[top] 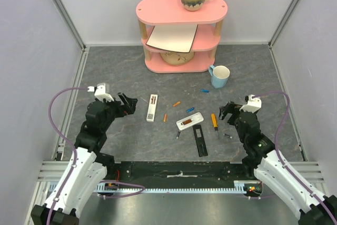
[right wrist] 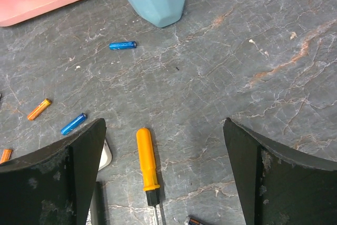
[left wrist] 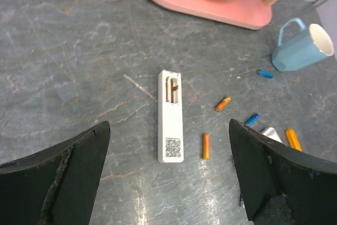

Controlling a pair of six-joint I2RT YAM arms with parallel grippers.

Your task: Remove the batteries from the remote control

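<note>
Two white remotes lie on the grey table. The slim remote point(top: 151, 107) point(left wrist: 170, 115) lies back up with its battery bay point(left wrist: 172, 89) open. In the open bay of the shorter remote point(top: 190, 121) something orange shows. Loose batteries lie between them: two orange point(top: 165, 117) point(top: 176, 103) point(left wrist: 206, 145) point(left wrist: 223, 103) and one blue point(top: 190, 109) point(top: 204, 90) point(right wrist: 73, 123) point(right wrist: 122, 45); another blue one lies farther back, near the mug. My left gripper point(top: 128, 104) point(left wrist: 168, 172) hovers open just left of the slim remote. My right gripper point(top: 227, 111) point(right wrist: 164, 172) hangs open, right of the shorter remote, with nothing held.
An orange-handled screwdriver point(top: 214, 121) point(right wrist: 147, 159) lies under the right gripper. A black cover strip point(top: 200, 140) lies near the front. A dark small cell point(top: 228, 136) is beside it. A blue mug point(top: 219, 76) and a pink shelf point(top: 179, 30) stand behind.
</note>
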